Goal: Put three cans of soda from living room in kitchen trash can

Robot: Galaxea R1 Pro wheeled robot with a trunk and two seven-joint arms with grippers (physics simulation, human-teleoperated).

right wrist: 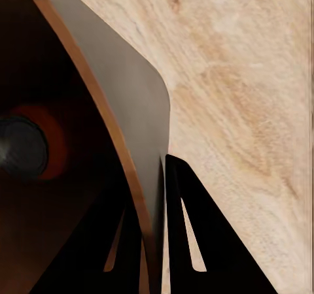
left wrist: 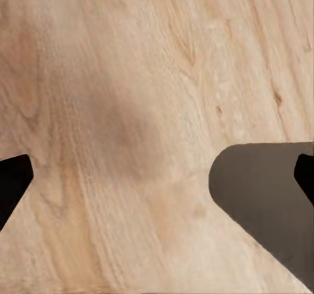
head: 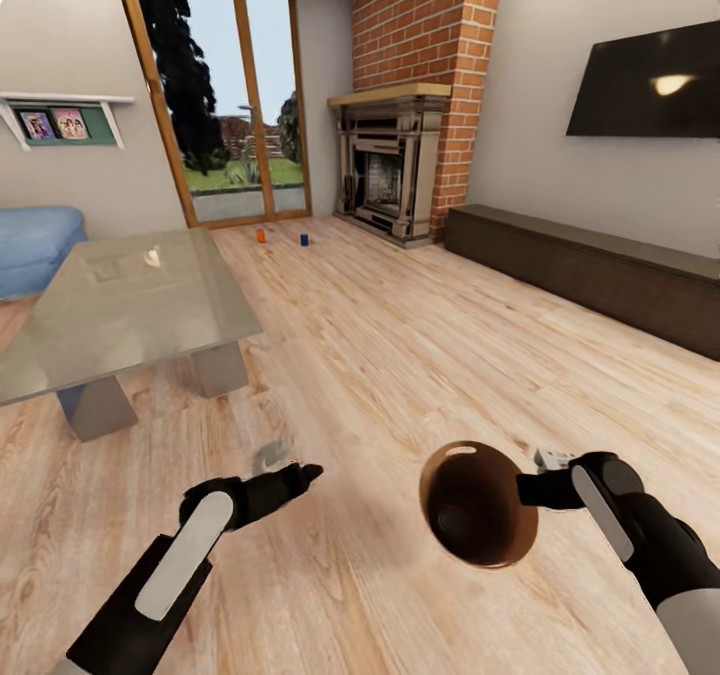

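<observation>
Three soda cans: orange [head: 261, 236], blue [head: 304, 239], reddish [right wrist: 26, 147]; one bin [head: 478, 545]

Even, bright daylight from glass doors [head: 228, 105]. Lamp glare spot on TV [head: 671, 83]. Soft shadows on floor [head: 400, 355]; bin [head: 478, 505] interior dark. Straight lines stay straight near head-view edges. Render slightly soft.

Both arms reach forward and low. The left gripper [head: 300, 477] points inward, fingers apparently spread (tips barely visible); the right gripper [head: 530, 490] pinches inward.
</observation>
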